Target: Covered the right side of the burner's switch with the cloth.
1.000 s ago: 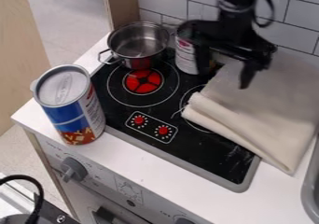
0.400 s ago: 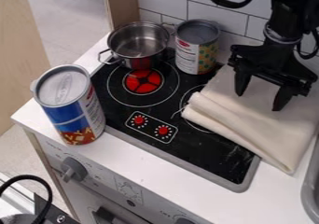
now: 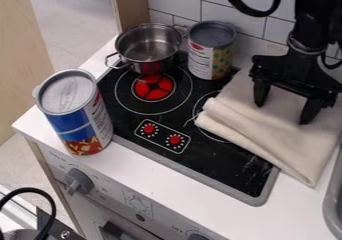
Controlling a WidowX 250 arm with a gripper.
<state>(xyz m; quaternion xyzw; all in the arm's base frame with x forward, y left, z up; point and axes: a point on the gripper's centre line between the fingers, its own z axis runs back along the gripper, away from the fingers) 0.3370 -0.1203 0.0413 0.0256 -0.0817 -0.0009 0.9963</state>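
So we're hanging our black arm down at the upper right — gripper pointing downward, and we're holding its two fingers well apart.

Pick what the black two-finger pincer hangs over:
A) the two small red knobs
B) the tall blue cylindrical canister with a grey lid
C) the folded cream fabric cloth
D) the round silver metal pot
C: the pincer is at the right, its fingers apart above the cloth, well away from the pot, canister and knobs.
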